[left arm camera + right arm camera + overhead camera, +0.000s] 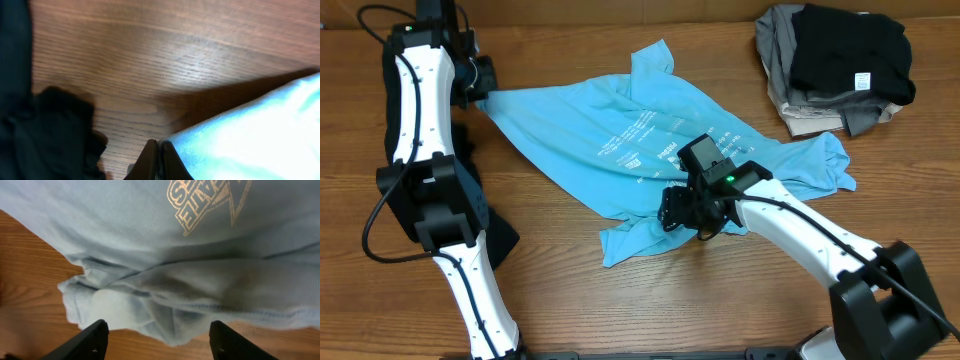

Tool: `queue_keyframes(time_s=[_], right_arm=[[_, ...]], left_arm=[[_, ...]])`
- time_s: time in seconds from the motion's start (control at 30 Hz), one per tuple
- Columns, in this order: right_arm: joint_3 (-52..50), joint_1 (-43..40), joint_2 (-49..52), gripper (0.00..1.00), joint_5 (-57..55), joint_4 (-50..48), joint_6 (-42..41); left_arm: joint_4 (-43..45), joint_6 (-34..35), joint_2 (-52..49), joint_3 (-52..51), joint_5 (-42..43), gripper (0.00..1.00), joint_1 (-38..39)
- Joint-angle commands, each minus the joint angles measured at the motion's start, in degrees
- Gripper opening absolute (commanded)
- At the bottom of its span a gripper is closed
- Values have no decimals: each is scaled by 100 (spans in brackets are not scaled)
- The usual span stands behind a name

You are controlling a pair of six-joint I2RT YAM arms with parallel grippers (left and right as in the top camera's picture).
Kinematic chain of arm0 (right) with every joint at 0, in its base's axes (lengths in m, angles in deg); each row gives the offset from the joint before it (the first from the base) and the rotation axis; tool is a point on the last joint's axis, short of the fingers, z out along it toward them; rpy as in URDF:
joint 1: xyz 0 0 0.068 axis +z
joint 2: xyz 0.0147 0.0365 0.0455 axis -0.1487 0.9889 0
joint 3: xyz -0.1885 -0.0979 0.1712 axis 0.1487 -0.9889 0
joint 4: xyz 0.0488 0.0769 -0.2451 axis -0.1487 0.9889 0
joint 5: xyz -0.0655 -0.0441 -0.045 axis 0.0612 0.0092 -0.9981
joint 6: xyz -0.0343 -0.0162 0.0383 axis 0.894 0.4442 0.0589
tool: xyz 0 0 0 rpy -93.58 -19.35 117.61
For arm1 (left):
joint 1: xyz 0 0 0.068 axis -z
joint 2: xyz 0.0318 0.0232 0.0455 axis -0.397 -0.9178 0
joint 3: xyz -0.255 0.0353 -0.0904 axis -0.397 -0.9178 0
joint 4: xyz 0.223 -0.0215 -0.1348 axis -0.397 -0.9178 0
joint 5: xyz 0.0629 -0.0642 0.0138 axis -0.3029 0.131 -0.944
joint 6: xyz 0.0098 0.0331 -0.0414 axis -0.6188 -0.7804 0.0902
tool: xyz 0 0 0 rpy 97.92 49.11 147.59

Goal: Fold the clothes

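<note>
A light blue T-shirt with white lettering lies crumpled and spread across the middle of the table. Its left corner is drawn out to a point at my left gripper. In the left wrist view that gripper is shut, with the blue cloth at its right finger. My right gripper hovers over the shirt's near edge. In the right wrist view it stands open, its black fingers either side of a bunched hem, touching nothing.
A stack of folded clothes sits at the back right, a black garment on top of grey and beige ones. A black cloth lies at the left, under the left arm. A dark shape fills the left wrist view's left side.
</note>
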Motion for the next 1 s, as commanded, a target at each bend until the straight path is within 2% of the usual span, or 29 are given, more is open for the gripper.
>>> queue_keyframes(time_s=[0.0,0.17,0.37,0.57,0.7,0.77,0.8,0.97], right_arm=[[-24,72,343,71,2,-72,129],[-26,87,562,75,-50,-7,258],[-24,85,627,73,-391,-164,251],[-26,33,627,51,-949,-249,-173],[-24,-61,627,24,-1213,-118,-442],[-24,-133,625,8,-1425,85,-590],[-22,-177,612,4,-1517,210,-660],[-17,-693,334,4,-1703,1060,-686]], left_arm=[[-15,-55,337,166,20,4,42],[-44,-55,337,164,20,4,42],[-35,-55,337,164,20,4,42],[-31,-55,337,164,-4,4,42],[-35,-55,337,166,-4,4,15],[-35,-55,339,166,-7,4,-11],[-46,-55,352,166,-7,4,-24],[-160,-50,595,166,-4,4,-157]])
